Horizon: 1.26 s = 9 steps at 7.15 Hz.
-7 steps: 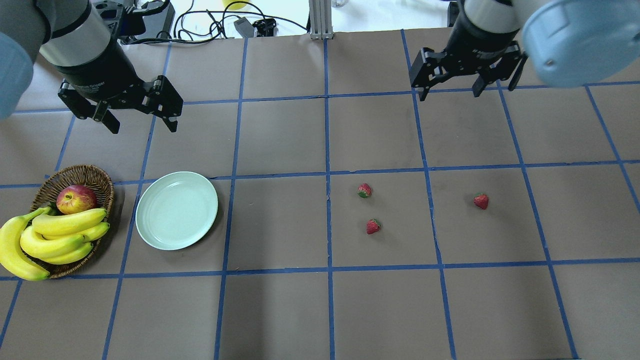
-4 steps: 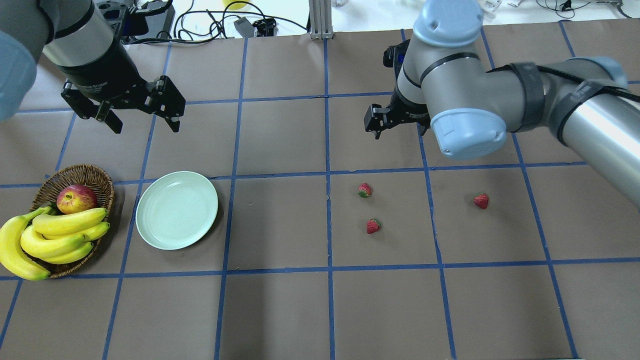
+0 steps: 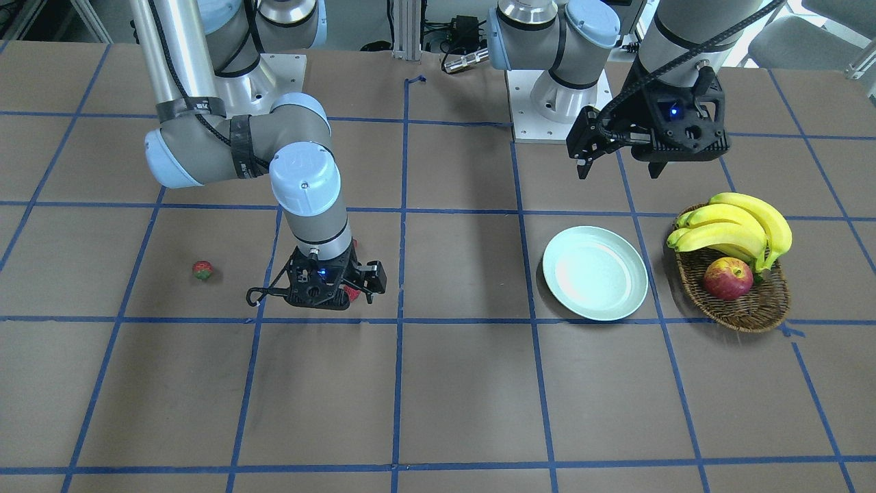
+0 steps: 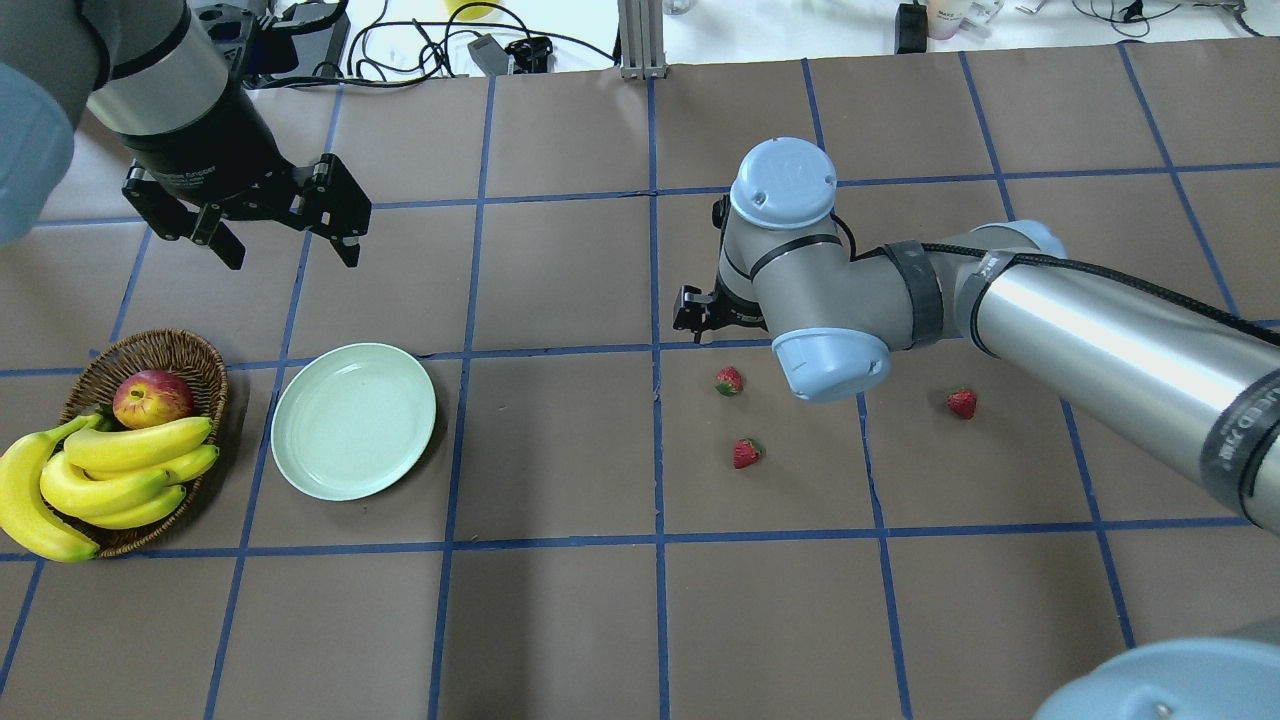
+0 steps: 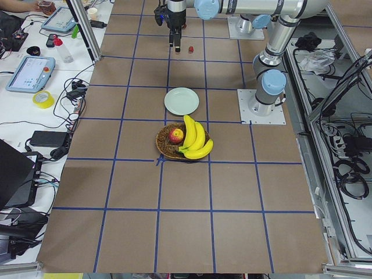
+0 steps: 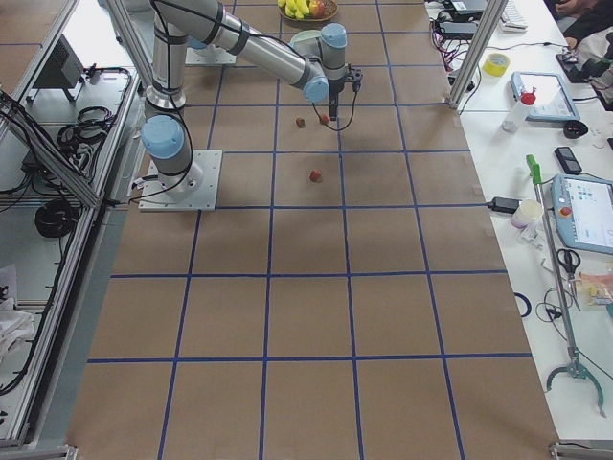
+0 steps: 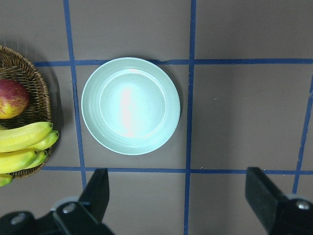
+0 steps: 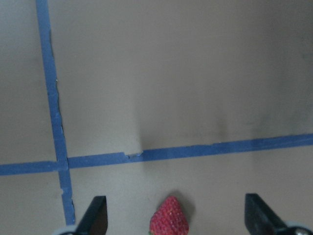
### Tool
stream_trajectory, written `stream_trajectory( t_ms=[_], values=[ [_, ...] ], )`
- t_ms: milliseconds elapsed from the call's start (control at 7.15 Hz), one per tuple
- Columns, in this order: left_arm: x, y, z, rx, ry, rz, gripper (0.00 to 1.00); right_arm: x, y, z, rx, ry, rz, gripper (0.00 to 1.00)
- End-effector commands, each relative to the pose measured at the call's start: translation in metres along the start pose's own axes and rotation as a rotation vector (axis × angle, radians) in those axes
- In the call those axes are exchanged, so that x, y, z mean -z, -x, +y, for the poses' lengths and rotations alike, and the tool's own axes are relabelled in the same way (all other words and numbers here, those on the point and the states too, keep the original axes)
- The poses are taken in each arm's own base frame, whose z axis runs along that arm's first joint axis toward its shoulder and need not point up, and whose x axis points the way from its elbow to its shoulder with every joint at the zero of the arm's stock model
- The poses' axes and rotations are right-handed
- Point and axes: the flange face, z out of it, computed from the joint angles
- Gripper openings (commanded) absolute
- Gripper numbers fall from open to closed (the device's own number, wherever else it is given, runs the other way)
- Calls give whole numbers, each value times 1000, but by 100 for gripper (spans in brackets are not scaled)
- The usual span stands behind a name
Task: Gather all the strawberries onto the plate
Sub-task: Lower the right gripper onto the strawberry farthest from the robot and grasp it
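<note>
In the front-facing view the right gripper point(image 3: 321, 300) hangs low over the table point(image 3: 438, 411). A strawberry point(image 3: 352, 294) shows red just beside its body, and contact cannot be judged from here. A second strawberry point(image 3: 202, 270) lies well apart, further to the robot's right. The plate point(image 3: 595, 274) sits just beside the wicker basket point(image 3: 753, 311), and the left gripper point(image 3: 619, 168) is raised on the robot's side of the plate, its fingers spread. From overhead, the right wrist hides most of its gripper. The first strawberry lies just beside that wrist, a third strawberry point(image 4: 746, 453) lies near it, and all three are well apart from the plate. The right wrist camera shows its fingers wide apart, with the strawberry on the paper between them at the lower edge, touching neither. The left wrist camera shows the plate ahead of its parted fingers.
</note>
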Motion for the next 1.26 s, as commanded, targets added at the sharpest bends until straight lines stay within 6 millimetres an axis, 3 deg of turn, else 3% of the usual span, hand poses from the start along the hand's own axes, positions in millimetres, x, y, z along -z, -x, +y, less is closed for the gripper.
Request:
stream_trajectory(
  t_ms=[0,280,419,699,839,979,1119],
  values=[
    [-1,0,0,-1,3,-1,100,-23,-1,11,-29,26,9,82],
    [0,0,0,-1,1,-1,100,-24,-1,10,-29,13,3,78],
    [1,-1,0,-1,-3,0,100,-27,-1,12,-23,28,7,68],
    [-1,0,0,-1,3,-1,100,-37,-8,27,-30,49,17,62],
    [-5,-1,2,-3,12,-10,100,-38,-8,30,-56,54,18,29],
    [-6,0,1,-3,11,-19,100,-34,-6,26,-59,38,12,11],
    [-7,1,2,-2,17,-22,100,-31,-5,24,-55,21,4,3]
  ],
)
